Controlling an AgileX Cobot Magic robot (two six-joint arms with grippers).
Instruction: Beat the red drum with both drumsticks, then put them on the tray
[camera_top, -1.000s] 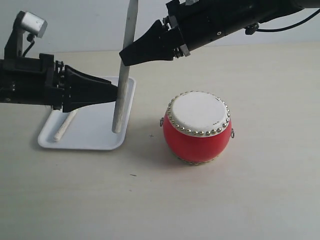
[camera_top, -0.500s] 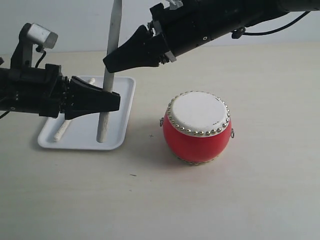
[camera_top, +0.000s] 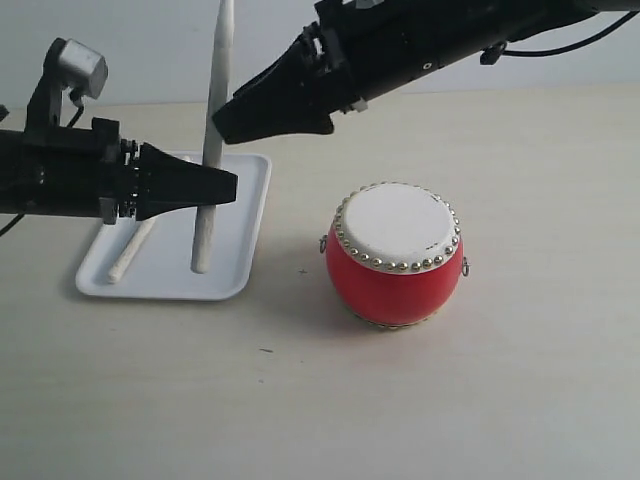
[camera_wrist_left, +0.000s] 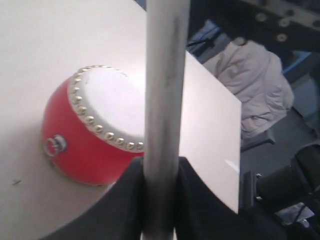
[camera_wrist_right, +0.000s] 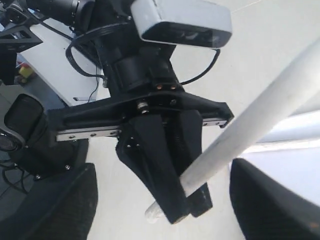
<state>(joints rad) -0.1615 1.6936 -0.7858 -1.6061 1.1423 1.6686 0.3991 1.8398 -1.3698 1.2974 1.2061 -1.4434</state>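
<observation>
One pale cream drumstick (camera_top: 206, 235) is held nearly upright by the left claw (camera_top: 228, 187), whose black fingers are clamped on its shaft. Its lower end hangs in the air above the white tray (camera_top: 250, 185). The right claw (camera_top: 222, 125) is seen higher up at the same stick, its fingers spread wide apart on either side of the shaft. The other drumstick (camera_top: 130, 252) is laid flat in the tray. The red drum (camera_top: 395, 285), glossy, with an off-white head ringed by silver studs, is stood on the worktop (camera_top: 500, 380) to the right of the tray, apart from it.
</observation>
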